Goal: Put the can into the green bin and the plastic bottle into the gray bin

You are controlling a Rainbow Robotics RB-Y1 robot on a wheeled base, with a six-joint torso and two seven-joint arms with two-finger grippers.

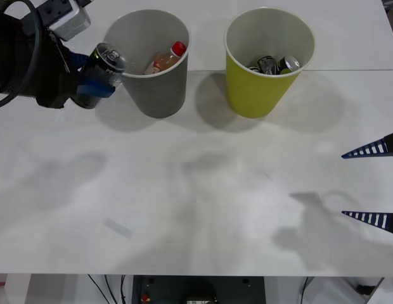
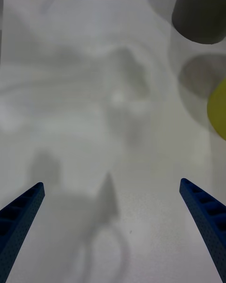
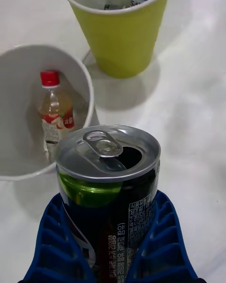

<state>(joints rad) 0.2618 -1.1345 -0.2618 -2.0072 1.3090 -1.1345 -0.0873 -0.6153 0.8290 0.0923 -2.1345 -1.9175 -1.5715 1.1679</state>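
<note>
My left gripper (image 1: pixel 95 82) is shut on the can (image 1: pixel 105 63), a dark can with a silver top, raised in the air just left of the gray bin (image 1: pixel 152 95). The left wrist view shows the can (image 3: pixel 110 184) between my blue fingers (image 3: pixel 160 245), its tab lifted and mouth open. The plastic bottle (image 1: pixel 166 59), red-capped, leans inside the gray bin (image 3: pixel 87 89); the bottle (image 3: pixel 55 108) is seen there too. The green bin (image 1: pixel 260 88) stands to the right of the gray one, with dark cans (image 1: pixel 272 64) inside. My right gripper (image 1: pixel 374 183) stands open at the right table edge.
The white table (image 1: pixel 196 209) is bare in front of the bins. A seam between two tabletops runs behind the bins. In the right wrist view the gray bin (image 2: pixel 200 14) and the green bin's edge (image 2: pixel 219 108) stand far beyond the right gripper (image 2: pixel 110 226).
</note>
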